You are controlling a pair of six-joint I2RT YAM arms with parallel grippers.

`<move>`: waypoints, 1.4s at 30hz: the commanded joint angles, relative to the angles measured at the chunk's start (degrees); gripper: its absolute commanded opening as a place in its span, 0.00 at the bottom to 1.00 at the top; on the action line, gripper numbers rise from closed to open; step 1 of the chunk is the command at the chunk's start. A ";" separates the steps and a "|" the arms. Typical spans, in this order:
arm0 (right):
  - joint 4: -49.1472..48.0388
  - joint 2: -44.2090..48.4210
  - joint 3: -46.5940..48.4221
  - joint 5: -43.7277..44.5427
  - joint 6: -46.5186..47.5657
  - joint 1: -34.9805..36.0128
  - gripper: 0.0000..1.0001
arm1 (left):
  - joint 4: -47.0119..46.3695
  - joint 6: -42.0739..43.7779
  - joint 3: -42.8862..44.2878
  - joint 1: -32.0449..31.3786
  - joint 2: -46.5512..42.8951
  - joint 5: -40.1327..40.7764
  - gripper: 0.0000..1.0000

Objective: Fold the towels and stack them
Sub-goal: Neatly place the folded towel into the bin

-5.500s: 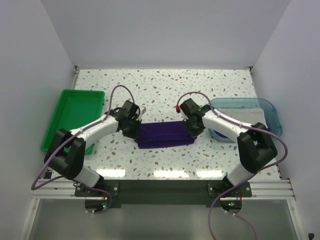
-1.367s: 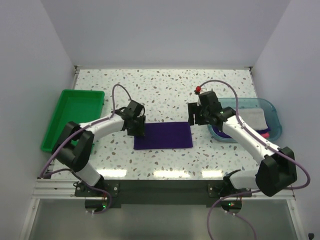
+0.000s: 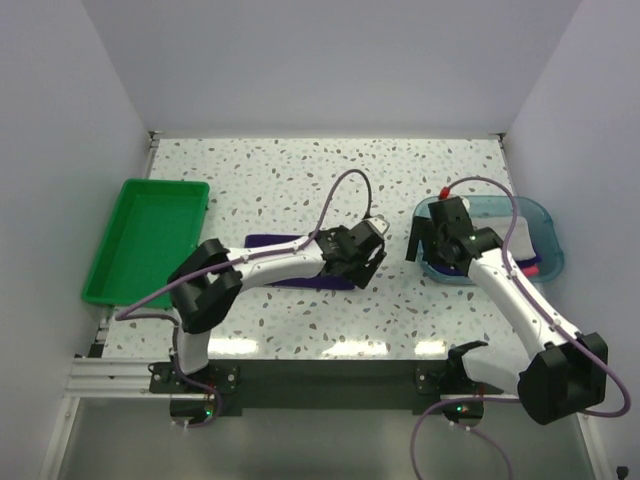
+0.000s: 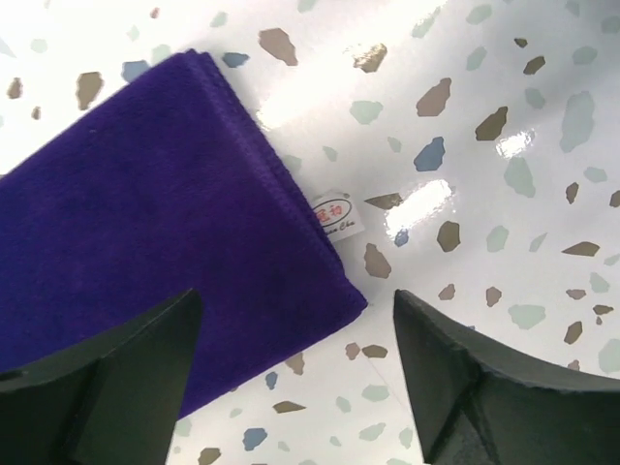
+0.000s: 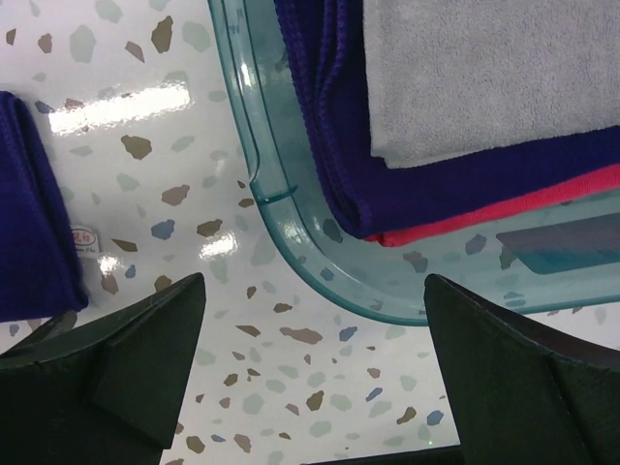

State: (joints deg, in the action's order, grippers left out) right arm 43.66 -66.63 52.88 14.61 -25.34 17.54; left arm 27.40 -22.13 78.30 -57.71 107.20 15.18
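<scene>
**Folded purple towel on the bench, both grippers released**

Nearest us, the folded dark purple cloth towel [image 4: 145, 203] lies flat on the speckled white bench [image 3: 330, 170]. The left gripper [image 4: 295, 300] hangs released over its labelled right corner, grasping nothing. We judge the next pinch should take every layer at that edge, or the fold falls open. The left arm [image 3: 280, 264] crosses the towel, hiding much of it from above. Beyond, the right gripper [image 5: 315, 281] hovers empty, jaws wide, over the translucent teal plastic tray [image 5: 262, 184], which holds a pale grey towel [image 5: 484, 68], a second purple towel [image 5: 334, 145] and a hot pink towel [image 5: 465, 221]. The green plastic bin [image 3: 150, 235] sits well apart.
</scene>
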 commanded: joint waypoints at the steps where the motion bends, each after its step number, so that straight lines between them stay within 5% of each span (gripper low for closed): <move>1: 0.38 3.17 -1.38 2.09 -1.90 -0.66 0.98 | 1.87 -0.72 4.84 -1.52 3.18 3.63 0.81; 5: 0.11 4.40 -2.61 1.56 -2.34 -1.63 0.96 | 2.66 -0.37 7.21 -2.84 6.18 3.98 0.67; 24: -1.30 5.11 -3.23 -1.07 -1.64 -2.69 0.95 | 8.20 -1.51 10.03 -3.37 15.14 7.14 0.41; 31: -2.87 5.20 -2.61 -4.50 -3.22 -2.69 0.95 | 7.85 -2.74 7.39 -3.20 15.15 7.76 0.00; 42: -13.31 -1.29 -0.50 -19.08 -16.39 -2.69 0.91 | 0.73 -4.76 1.77 2.68 2.50 0.04 0.00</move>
State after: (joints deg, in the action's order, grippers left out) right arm 37.36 -65.39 49.98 1.37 -34.92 15.03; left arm 31.09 -24.77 81.36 -57.49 115.11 18.72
